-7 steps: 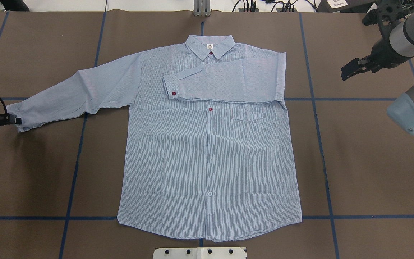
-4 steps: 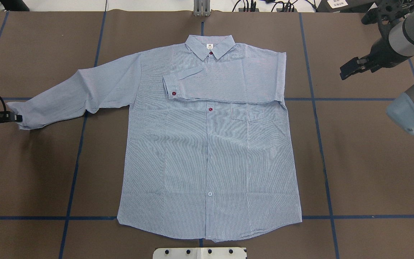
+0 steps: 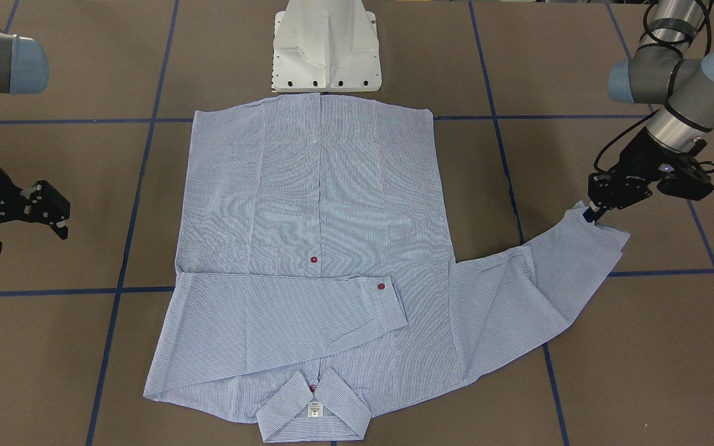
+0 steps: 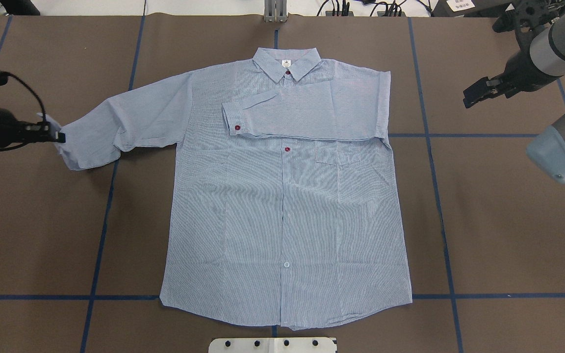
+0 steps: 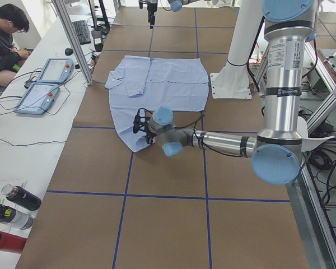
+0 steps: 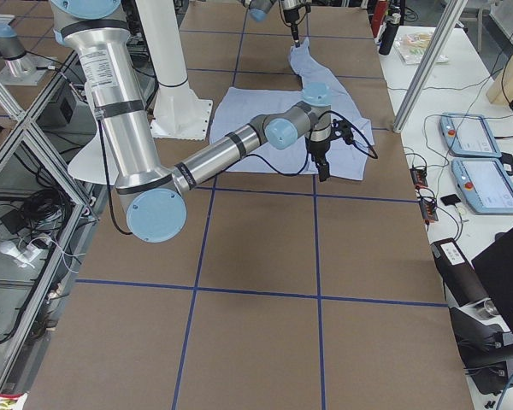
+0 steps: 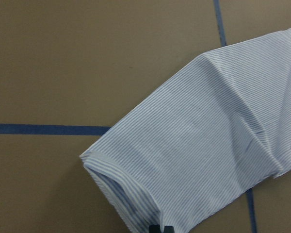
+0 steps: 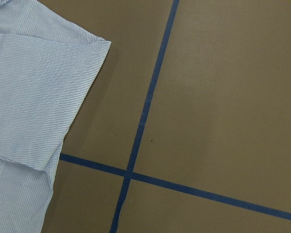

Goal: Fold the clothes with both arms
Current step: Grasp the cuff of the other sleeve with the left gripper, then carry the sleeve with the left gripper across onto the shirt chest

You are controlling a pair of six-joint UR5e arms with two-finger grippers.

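The light blue striped shirt [image 4: 282, 206] lies flat, front up, collar toward the far edge. Its right sleeve [image 4: 307, 110] is folded across the chest. My left gripper [image 4: 59, 138] is shut on the cuff of the left sleeve [image 4: 115, 122], which is lifted off the table and buckled toward the body. In the front-facing view the left gripper [image 3: 589, 214] pinches that cuff's corner, and the left wrist view shows the cuff [image 7: 184, 160] hanging below the fingertips [image 7: 161, 228]. My right gripper [image 4: 471, 95] hovers open off the shirt's right shoulder, holding nothing; the front-facing view also shows the right gripper [image 3: 25, 238].
The white pedestal base [image 3: 326, 49] stands at the shirt's hem side. Blue tape lines [image 4: 439, 196] grid the brown table. A person [image 5: 5, 33] sits at a side table with two pendants [image 5: 45, 84]; bottles [image 5: 17, 202] lie there.
My left gripper has risen and moved toward the shirt and the far edge with the cuff, so the left sleeve has shortened and buckled. The right gripper has barely shifted.
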